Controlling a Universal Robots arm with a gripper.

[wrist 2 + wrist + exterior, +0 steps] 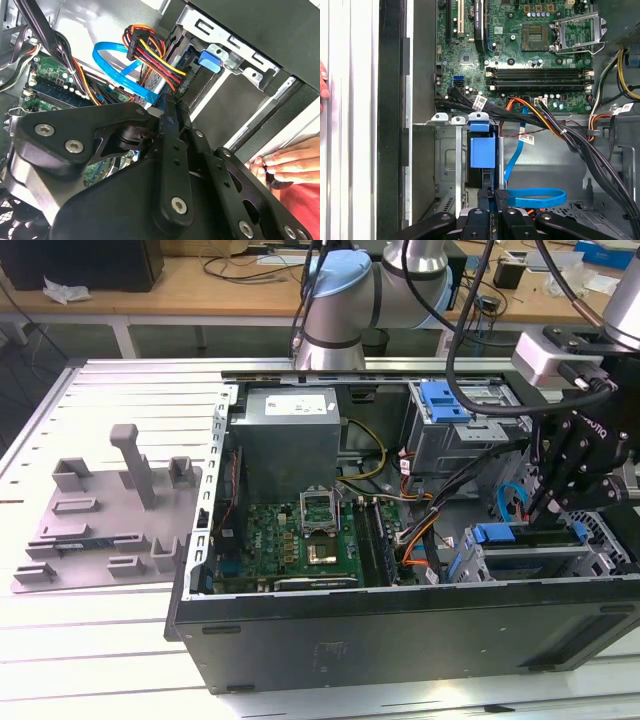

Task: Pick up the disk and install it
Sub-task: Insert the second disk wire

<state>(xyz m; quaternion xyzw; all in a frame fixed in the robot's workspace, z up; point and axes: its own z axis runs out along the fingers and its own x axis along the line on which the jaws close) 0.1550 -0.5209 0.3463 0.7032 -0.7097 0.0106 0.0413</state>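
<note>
The disk stands edge-on in a slot of the metal drive cage, with its blue bracket facing out; its silver face is hidden. In the exterior view the disk sits in the cage at the case's front right corner. My gripper hangs right behind the bracket, fingers nearly closed, most likely with the disk's edge between them. The second wrist view shows the gripper pointing at the cage beside a blue tab. In the exterior view the gripper reaches down into the case just above the disk.
A looped blue cable and a bundle of coloured wires lie close to the fingers. The motherboard covers part of the case floor. A second cage with a blue bracket sits farther back. A person's hand is at the table, away from the case. A grey fixture plate lies outside.
</note>
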